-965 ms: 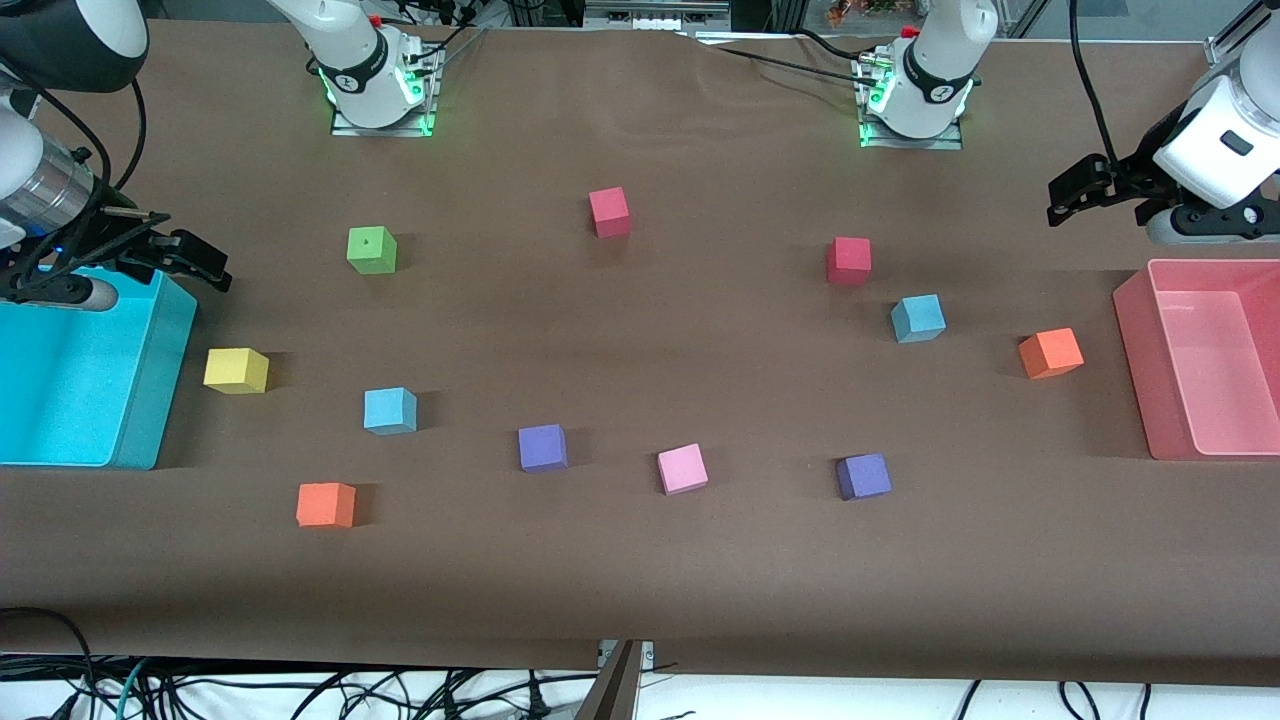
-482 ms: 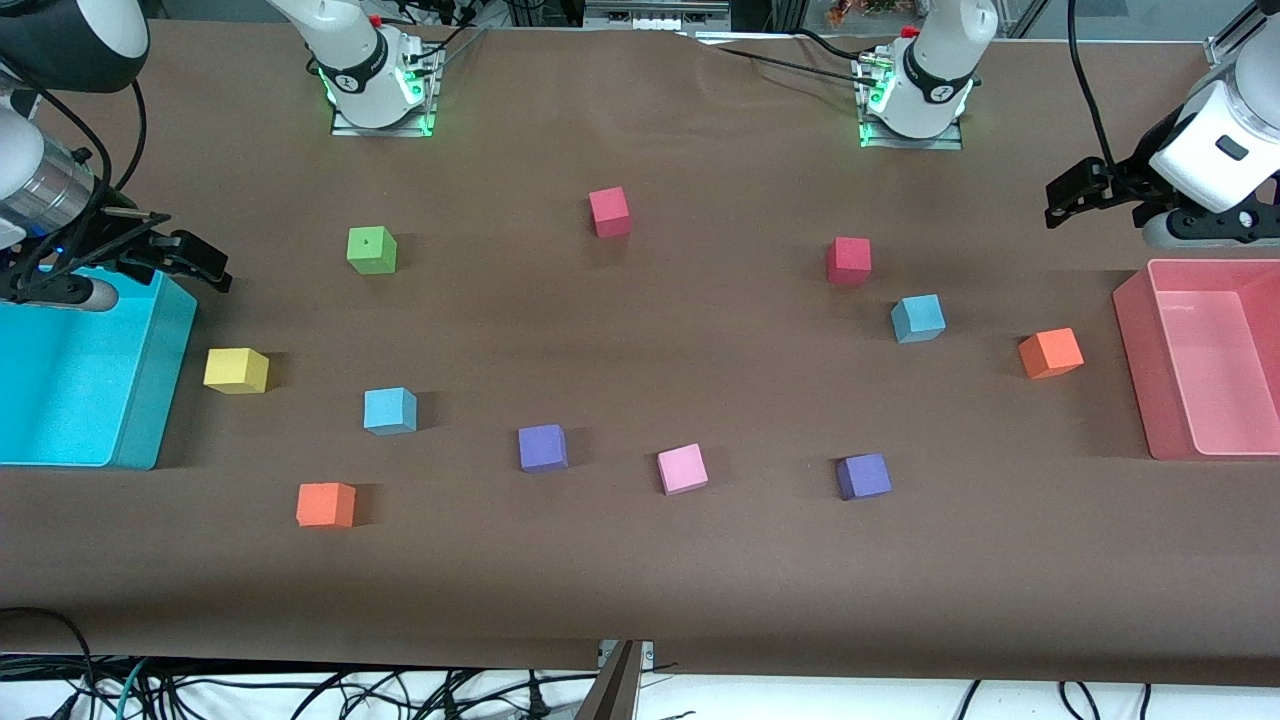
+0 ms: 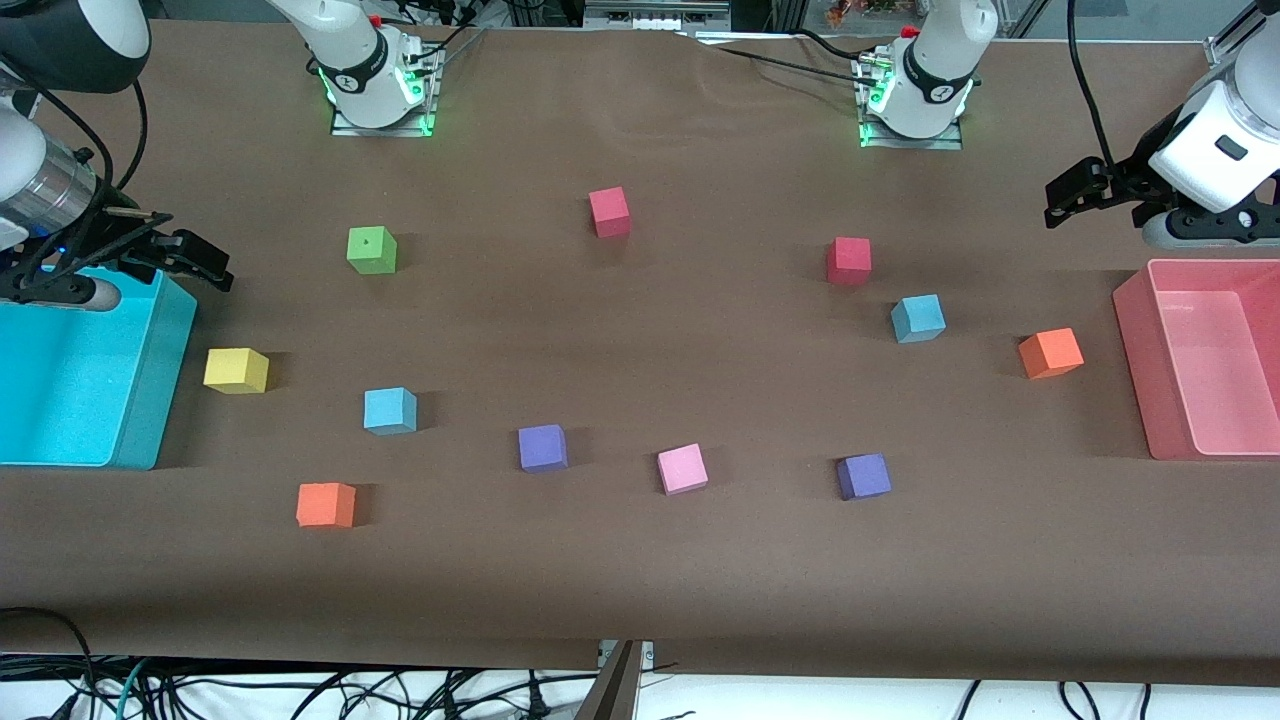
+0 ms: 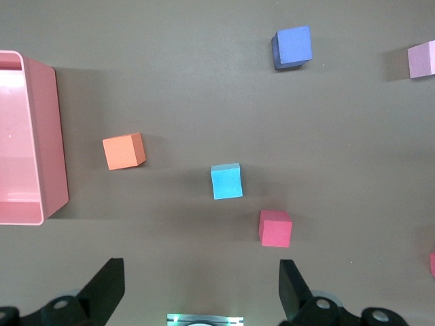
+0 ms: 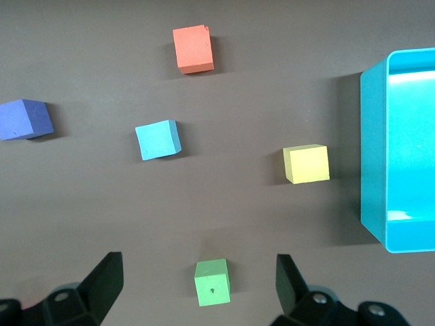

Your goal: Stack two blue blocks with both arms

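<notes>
Two sky-blue blocks lie apart on the brown table. One (image 3: 390,410) is toward the right arm's end, next to a yellow cube; it also shows in the right wrist view (image 5: 158,140). The other (image 3: 918,318) is toward the left arm's end, just nearer the camera than a red cube; it also shows in the left wrist view (image 4: 226,181). My right gripper (image 3: 195,262) hangs open and empty over the cyan bin's edge. My left gripper (image 3: 1075,190) hangs open and empty above the table beside the pink bin. Both are well away from the blocks.
A cyan bin (image 3: 150,400) stands at the right arm's end and a pink bin (image 3: 1135,360) at the left arm's end. Green (image 3: 371,250), yellow (image 3: 236,370), orange (image 3: 325,504), purple (image 3: 543,447), pink (image 3: 682,468) and red (image 3: 609,211) cubes are scattered about.
My left gripper has not moved in the front view. The right arm and all the cubes have stayed where they were.
</notes>
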{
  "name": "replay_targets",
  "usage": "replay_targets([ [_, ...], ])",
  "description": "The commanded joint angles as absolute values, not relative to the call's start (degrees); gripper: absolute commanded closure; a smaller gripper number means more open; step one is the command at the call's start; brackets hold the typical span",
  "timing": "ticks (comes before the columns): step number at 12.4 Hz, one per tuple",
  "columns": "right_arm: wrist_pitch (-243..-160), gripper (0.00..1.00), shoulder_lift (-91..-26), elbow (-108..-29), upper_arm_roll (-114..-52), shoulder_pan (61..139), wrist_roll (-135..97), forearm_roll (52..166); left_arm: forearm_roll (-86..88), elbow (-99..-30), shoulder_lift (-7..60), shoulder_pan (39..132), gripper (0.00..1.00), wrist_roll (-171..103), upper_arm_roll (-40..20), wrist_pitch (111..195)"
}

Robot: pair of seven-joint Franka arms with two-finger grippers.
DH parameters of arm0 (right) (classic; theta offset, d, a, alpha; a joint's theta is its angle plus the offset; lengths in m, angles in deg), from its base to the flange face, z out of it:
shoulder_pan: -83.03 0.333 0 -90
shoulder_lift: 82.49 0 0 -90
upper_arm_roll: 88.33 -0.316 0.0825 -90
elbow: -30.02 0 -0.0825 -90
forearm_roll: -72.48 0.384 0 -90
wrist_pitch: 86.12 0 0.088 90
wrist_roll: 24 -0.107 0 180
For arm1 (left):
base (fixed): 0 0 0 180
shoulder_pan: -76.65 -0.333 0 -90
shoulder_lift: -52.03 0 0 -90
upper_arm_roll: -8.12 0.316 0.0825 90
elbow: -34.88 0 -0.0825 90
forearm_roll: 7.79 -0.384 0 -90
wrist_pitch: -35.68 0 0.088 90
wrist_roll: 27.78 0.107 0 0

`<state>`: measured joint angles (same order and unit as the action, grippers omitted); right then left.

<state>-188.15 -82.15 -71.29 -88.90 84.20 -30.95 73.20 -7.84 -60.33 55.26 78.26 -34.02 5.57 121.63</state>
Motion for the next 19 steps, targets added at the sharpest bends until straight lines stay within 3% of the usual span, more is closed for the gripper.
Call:
replay_targets([
  [1,-188.1,0.01,-83.9,-73.3,-88.9,84.4,-30.5,73.2,-9.2,-58.8,54.8,78.6,0.00,-34.6,5.4,120.6],
  [4,-188.3,0.01,-83.9,-74.6,-89.6,84.4,-30.6,73.2,-9.2,-58.5,54.8,78.6,0.00,-34.6,5.4,120.6],
  [8,-194.5,0.01,-82.3,-78.3,-92.6,84.8,-31.4,73.1,-9.2,-58.4,54.8,78.6,0.00,-34.6,5.5,120.6],
  [16,-218.5,0.01,-61.2,-77.3,-93.0,89.6,-30.6,72.8,-9.2,-58.4,54.7,78.5,0.00,-34.6,5.6,120.6],
  [19,-225.8,0.01,-56.1,-77.3,-93.0,90.3,-30.6,72.6,-9.2,-58.4,54.7,78.5,0.00,-34.6,5.6,120.6],
])
